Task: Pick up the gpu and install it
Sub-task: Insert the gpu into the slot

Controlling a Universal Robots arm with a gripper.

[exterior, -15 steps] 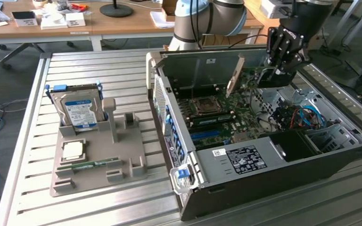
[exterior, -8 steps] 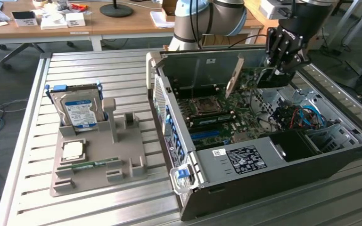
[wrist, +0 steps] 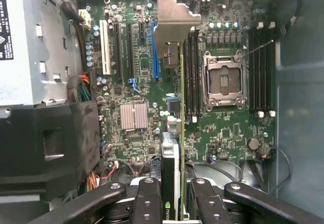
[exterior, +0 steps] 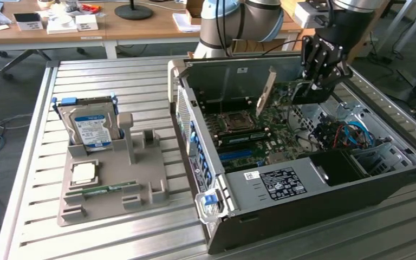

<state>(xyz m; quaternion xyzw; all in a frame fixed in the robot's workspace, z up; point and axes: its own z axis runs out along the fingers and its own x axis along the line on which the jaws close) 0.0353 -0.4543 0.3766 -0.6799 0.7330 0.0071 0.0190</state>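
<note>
I hold the gpu (exterior: 305, 92) on edge inside the open computer case (exterior: 302, 179), and my gripper (exterior: 318, 73) is shut on its upper edge. The card's silver end bracket (exterior: 268, 89) points toward the case's rear wall. In the wrist view the gpu (wrist: 172, 138) is seen edge-on between my fingers (wrist: 147, 198), with its bracket (wrist: 172, 16) at the far end. It hangs over the motherboard (wrist: 136, 82), just beside the long blue slot (wrist: 154, 51) and between that slot and the RAM slots. I cannot tell whether it touches the board.
On the exterior view's left, a grey holder (exterior: 114, 173) carries a silver hard drive (exterior: 92, 127), a CPU (exterior: 85, 172) and a green RAM stick (exterior: 103, 189). Inside the case are the CPU socket (wrist: 223, 79), a black shroud (wrist: 45, 143) and loose cables (exterior: 345, 135).
</note>
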